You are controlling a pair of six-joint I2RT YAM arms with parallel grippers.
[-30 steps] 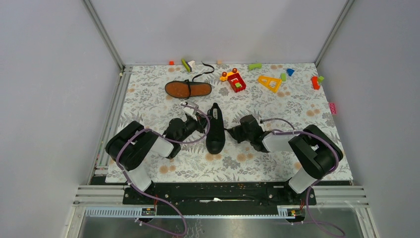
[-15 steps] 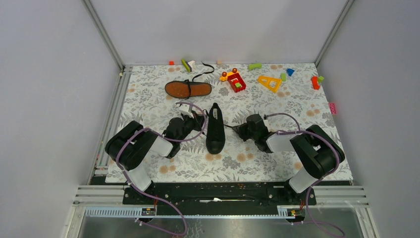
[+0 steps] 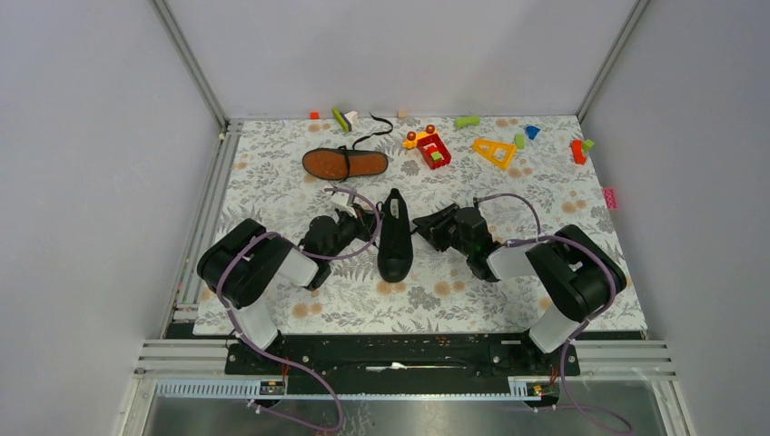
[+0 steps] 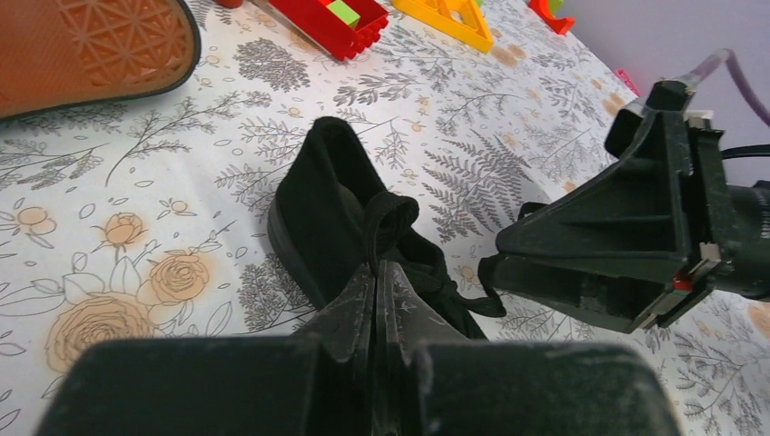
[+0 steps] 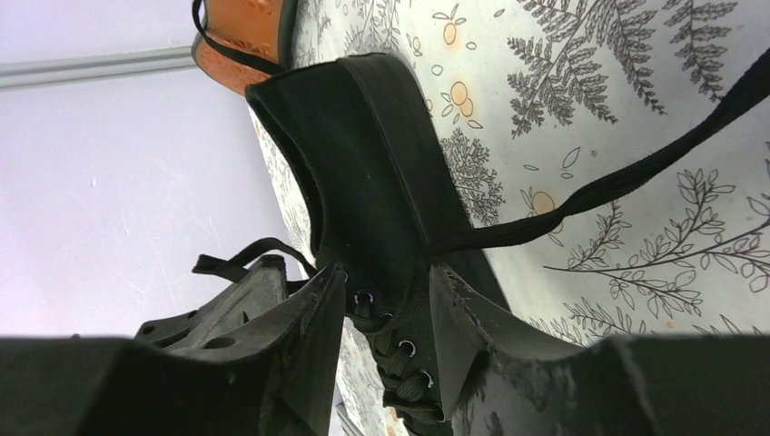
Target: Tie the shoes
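Note:
One black shoe (image 3: 395, 238) stands upright mid-table, toe toward the arms. The other shoe (image 3: 345, 163) lies behind it with its orange-brown sole up. My left gripper (image 3: 365, 221) is at the upright shoe's left side; in the left wrist view its tips (image 4: 375, 270) are shut on a thin black lace (image 4: 392, 214) rising from that shoe (image 4: 331, 204). My right gripper (image 3: 425, 227) is at the shoe's right side. Its jaws (image 5: 388, 277) stand open over the eyelets of the shoe (image 5: 381, 154), nothing between them. A loose lace (image 5: 617, 186) trails across the table.
Colourful toy blocks lie along the far edge: a red and yellow piece (image 3: 431, 145), a yellow triangle (image 3: 495, 152), a green piece (image 3: 468, 120) and red bits (image 3: 577, 150). A pink block (image 3: 609, 197) sits at the right edge. Grey walls enclose the floral table (image 3: 272, 191).
My right gripper has opened and let go of the lace it was pulling rightward, and has swung slightly toward the far side. My left gripper stays shut on its lace.

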